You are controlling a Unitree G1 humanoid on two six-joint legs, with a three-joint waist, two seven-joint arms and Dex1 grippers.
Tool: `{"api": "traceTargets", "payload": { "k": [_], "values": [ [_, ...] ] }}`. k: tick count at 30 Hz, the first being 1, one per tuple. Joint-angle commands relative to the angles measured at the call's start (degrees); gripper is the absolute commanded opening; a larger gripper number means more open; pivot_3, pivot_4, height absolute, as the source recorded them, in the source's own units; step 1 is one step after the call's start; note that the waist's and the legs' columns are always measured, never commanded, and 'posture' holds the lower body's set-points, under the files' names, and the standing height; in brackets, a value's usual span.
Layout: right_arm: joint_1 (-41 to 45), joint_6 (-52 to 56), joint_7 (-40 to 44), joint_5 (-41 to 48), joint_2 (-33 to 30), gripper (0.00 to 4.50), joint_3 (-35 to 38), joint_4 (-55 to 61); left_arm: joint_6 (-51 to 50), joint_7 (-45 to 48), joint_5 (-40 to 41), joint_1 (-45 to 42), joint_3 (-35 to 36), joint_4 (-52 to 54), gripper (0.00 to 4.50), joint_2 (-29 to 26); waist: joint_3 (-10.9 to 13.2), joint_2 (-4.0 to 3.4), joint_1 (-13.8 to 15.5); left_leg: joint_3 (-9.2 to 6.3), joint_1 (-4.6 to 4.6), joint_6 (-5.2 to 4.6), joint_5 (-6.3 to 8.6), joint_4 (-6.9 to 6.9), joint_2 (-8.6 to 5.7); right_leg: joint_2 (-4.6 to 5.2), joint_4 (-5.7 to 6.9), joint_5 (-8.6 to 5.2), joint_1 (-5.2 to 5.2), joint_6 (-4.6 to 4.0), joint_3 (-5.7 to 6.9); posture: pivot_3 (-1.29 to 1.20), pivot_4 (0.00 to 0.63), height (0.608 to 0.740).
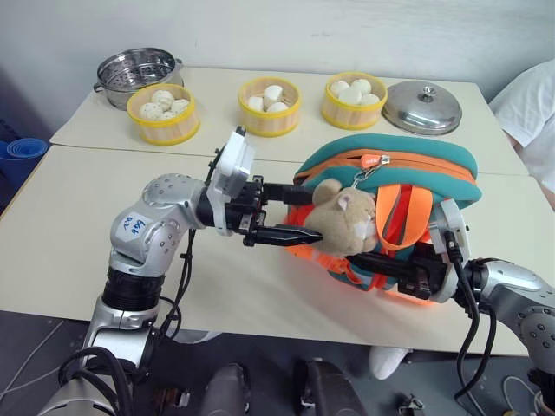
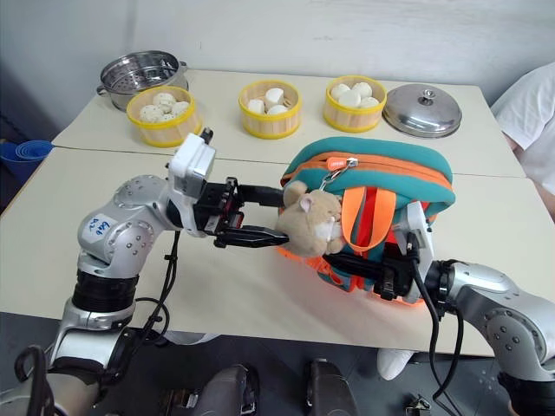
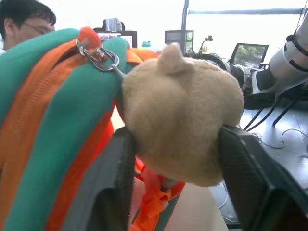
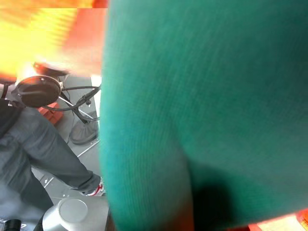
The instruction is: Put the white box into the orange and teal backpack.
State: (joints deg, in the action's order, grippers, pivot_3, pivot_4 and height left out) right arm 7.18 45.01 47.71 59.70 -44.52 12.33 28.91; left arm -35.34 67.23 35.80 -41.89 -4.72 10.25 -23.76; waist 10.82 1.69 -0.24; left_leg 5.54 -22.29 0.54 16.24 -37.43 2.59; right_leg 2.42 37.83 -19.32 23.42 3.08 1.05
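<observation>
The orange and teal backpack (image 1: 390, 160) stands on the beige table (image 1: 78, 225), zipper side up. A tan plush charm (image 1: 347, 221) hangs from its zipper pull (image 3: 98, 53). My left gripper (image 1: 302, 212) reaches in level from the left. In the left wrist view its two fingers (image 3: 118, 183) are on either side of the plush charm (image 3: 185, 130), and it is closing on the charm. My right gripper (image 1: 381, 260) comes in from the right and is shut on the backpack's lower edge, with teal fabric (image 4: 207, 110) close in front of its camera. The white box is out of view.
Three yellow steamer baskets of buns (image 1: 163, 113) (image 1: 270, 106) (image 1: 354, 99) line the far table. A steel pot (image 1: 137, 74) sits at the far left and a steel lid (image 1: 422, 106) at the far right. A person in white (image 1: 529, 113) is at the right edge.
</observation>
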Motion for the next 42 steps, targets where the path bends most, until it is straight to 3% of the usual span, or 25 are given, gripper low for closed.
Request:
{"api": "traceTargets", "payload": {
  "k": [1, 7, 14, 20, 23, 27, 31, 37, 38, 40, 41, 42],
  "values": [
    [0.2, -0.5, 0.0, 0.5, 0.7, 0.0, 0.2, 0.9, 1.1, -2.4, 0.2, 0.8, -1.0, 0.9, 1.49, 2.1, 0.0, 0.0, 0.0, 0.0, 0.0, 0.0, 0.0, 0.0, 0.01, 0.0, 0.0, 0.0, 0.0, 0.0, 0.0, 0.0, 0.15, 0.74],
    [-0.8, -0.8, -1.6, 0.5, 1.5, 0.0, 0.9, 1.6, 1.8, -2.8, 0.4, -0.1, 3.0, -2.9, 0.01, -0.5, 0.0, 0.0, -0.1, 0.0, 0.04, 0.01, -0.01, 0.01, 0.02, -0.04, 0.02, 0.0, 0.0, 0.0, -0.02, 0.0, 0.15, 0.74],
    [-2.8, -2.5, -4.1, 0.4, 3.4, 0.0, 3.3, 2.2, 5.3, -2.4, -1.4, -6.7, 11.3, -18.3, 0.01, -9.7, 0.0, 0.0, -0.1, 0.01, 0.05, 0.0, -0.01, 0.01, 0.01, -0.04, 0.02, 0.0, -0.01, 0.0, -0.01, 0.0, 0.15, 0.74],
    [-4.3, -5.0, -5.1, -0.1, 4.8, 0.0, 5.0, 1.7, 12.2, -1.7, -11.3, -11.5, 7.6, -33.2, 0.01, -16.8, 0.0, 0.0, 0.0, 0.03, 0.04, 0.0, -0.01, 0.02, 0.0, -0.02, 0.0, 0.0, 0.0, -0.01, 0.02, 0.0, 0.15, 0.74],
    [-5.2, -5.7, -5.5, 0.3, 5.3, 0.0, 5.4, 1.7, 12.8, -2.7, -15.2, -12.6, 4.9, -37.5, 0.01, -16.8, 0.0, 0.0, 0.1, 0.04, 0.02, -0.03, 0.01, 0.0, 0.0, 0.0, 0.0, 0.0, 0.0, -0.01, 0.02, 0.0, 0.15, 0.74],
    [-6.5, -6.9, -5.5, -0.2, 5.9, 0.0, 5.2, 1.6, 22.7, -3.5, -26.1, -9.2, -4.5, -41.4, 0.01, -14.9, 0.0, -0.01, -0.1, 0.11, 0.06, -0.04, 0.01, 0.06, 0.0, -0.01, 0.01, 0.0, 0.02, -0.01, -0.01, 0.0, 0.15, 0.74],
    [-6.8, -7.7, -6.0, -0.2, 6.8, 0.0, 5.1, 1.8, 26.7, -8.2, -24.4, -3.7, -3.3, -37.7, 0.01, -7.1, 0.0, 0.0, 0.1, 0.16, 0.08, -0.1, 0.04, -0.03, 0.03, 0.01, 0.08, 0.0, 0.02, -0.01, -0.06, 0.0, 0.15, 0.74],
    [-9.2, -10.3, -7.2, -2.3, 9.9, 0.0, 5.2, 1.2, 25.9, -5.8, -20.9, 5.4, -0.4, -27.9, 0.01, -7.7, 0.0, 0.0, 0.0, 0.17, 0.07, -0.03, 0.03, 0.05, 0.08, 0.0, 0.09, -0.01, 0.08, -0.02, -0.06, 0.0, 0.15, 0.74],
    [-8.8, -10.3, -7.6, -2.2, 10.5, 0.0, 5.1, 0.7, 25.1, -5.3, -19.9, 6.4, 0.9, -27.0, 0.64, -8.9, 0.0, 0.0, 0.0, 0.17, 0.09, -0.04, 0.04, 0.04, 0.07, 0.01, 0.11, -0.01, 0.06, -0.02, -0.06, 0.0, 0.15, 0.74],
    [-8.3, -12.3, -7.5, -5.8, 10.7, 0.0, 4.0, -0.1, 23.9, -3.8, -17.8, 8.2, 3.5, -25.2, 1.17, -11.3, 0.0, 0.0, -0.4, 0.19, 0.1, -0.12, 0.06, 0.01, 0.06, 0.01, 0.15, 0.0, 0.06, -0.03, -0.09, 0.0, 0.15, 0.74],
    [-8.2, -15.1, -6.1, -9.8, 10.2, 0.64, 3.0, -0.4, 23.5, -2.7, -16.6, 9.4, 5.0, -24.0, 1.5, -12.6, 0.0, 0.0, -0.7, 0.2, 0.12, -0.13, 0.07, 0.01, 0.07, 0.01, 0.17, 0.0, 0.05, -0.04, -0.1, 0.0, 0.15, 0.74],
    [-8.2, -18.0, -5.0, -13.7, 9.6, 0.92, 2.4, -0.5, 23.0, -1.8, -15.5, 10.7, 6.2, -22.6, 1.82, -13.9, 0.0, 0.0, -0.9, 0.19, 0.12, -0.13, 0.07, 0.05, 0.07, 0.01, 0.16, 0.0, 0.06, -0.04, -0.09, 0.0, 0.15, 0.74]
  ]
}}
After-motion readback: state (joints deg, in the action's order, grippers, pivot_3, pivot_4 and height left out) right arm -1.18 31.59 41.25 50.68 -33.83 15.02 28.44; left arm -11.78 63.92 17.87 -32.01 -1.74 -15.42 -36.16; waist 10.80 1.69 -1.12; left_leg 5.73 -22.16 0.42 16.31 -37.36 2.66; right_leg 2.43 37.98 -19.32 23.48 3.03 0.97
